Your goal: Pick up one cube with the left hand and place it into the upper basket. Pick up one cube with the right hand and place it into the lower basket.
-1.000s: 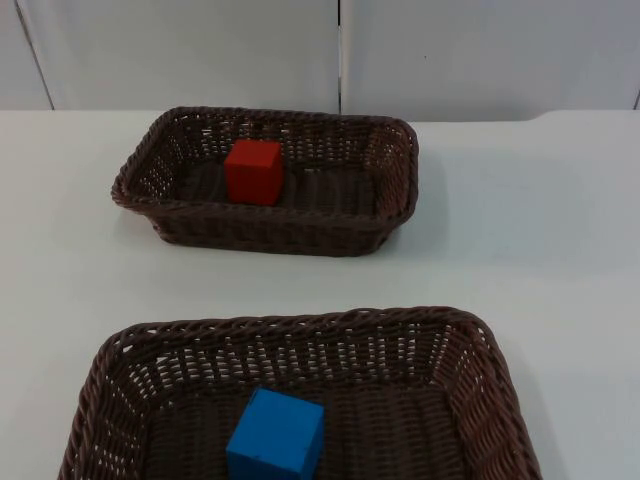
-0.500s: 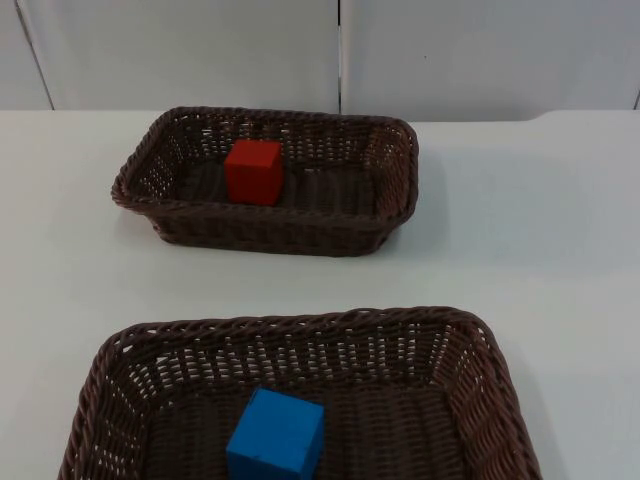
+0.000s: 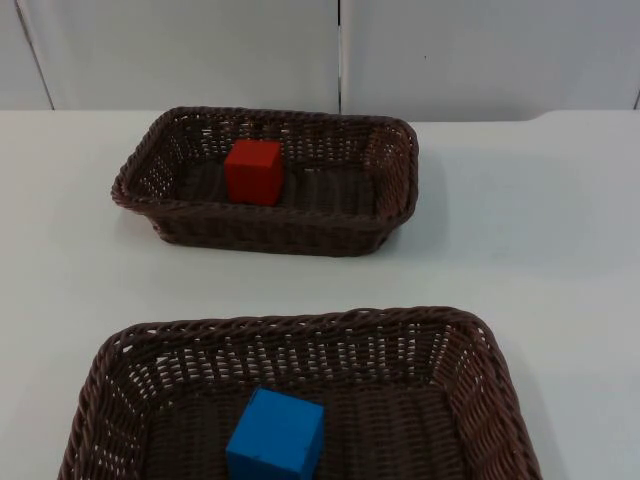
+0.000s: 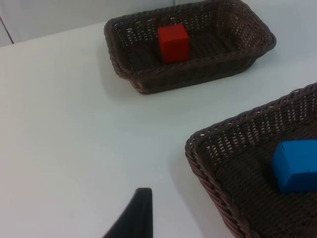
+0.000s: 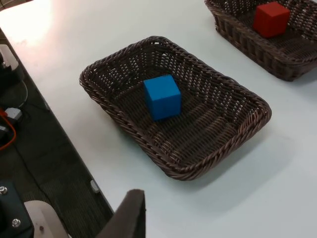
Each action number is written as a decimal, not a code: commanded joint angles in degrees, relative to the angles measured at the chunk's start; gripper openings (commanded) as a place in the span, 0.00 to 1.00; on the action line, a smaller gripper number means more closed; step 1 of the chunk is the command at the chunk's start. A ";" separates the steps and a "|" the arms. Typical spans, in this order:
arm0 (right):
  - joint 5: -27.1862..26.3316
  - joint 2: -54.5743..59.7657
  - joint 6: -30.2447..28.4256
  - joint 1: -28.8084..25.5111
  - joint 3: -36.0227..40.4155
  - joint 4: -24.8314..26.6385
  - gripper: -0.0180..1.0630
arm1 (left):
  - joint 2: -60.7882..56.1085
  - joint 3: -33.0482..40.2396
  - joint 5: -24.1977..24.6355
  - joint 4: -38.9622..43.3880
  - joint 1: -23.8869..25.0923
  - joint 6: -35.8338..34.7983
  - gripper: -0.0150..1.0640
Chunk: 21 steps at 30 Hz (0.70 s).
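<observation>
A red cube [image 3: 252, 172] rests inside the upper brown wicker basket [image 3: 270, 218] at the far side of the table. A blue cube [image 3: 276, 437] lies in the lower wicker basket [image 3: 300, 325] close to the front edge. My left gripper [image 4: 133, 218] hangs above bare table, away from the lower basket [image 4: 208, 168] and its blue cube [image 4: 295, 165], with the red cube [image 4: 173, 43] farther off. High over the table edge, my right gripper [image 5: 126, 213] stays back from the lower basket [image 5: 218, 153] with the blue cube [image 5: 162, 96]. Both arms wait, touching nothing.
White table [image 3: 520, 230] stretches between and beside the two baskets. The grey partition wall [image 3: 200, 50] closes the far side. Beyond the table's edge, the right wrist view shows dark floor and equipment [image 5: 29, 148].
</observation>
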 commanded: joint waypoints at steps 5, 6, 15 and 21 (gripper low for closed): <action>-0.42 -0.22 -0.19 -0.15 0.13 0.84 0.99 | -0.22 0.22 0.12 -0.24 -0.25 -0.40 0.99; -0.42 -0.22 -0.19 -0.15 0.13 0.84 0.99 | -0.22 0.22 0.12 -0.24 -0.25 -0.40 0.99; -0.42 -0.22 -0.19 -0.15 0.13 0.84 0.99 | -0.22 0.22 0.12 -0.24 -0.25 -0.40 0.99; -0.42 -0.22 -0.19 -0.87 0.13 0.87 0.99 | -0.22 0.22 0.12 -0.24 -0.25 -0.40 0.99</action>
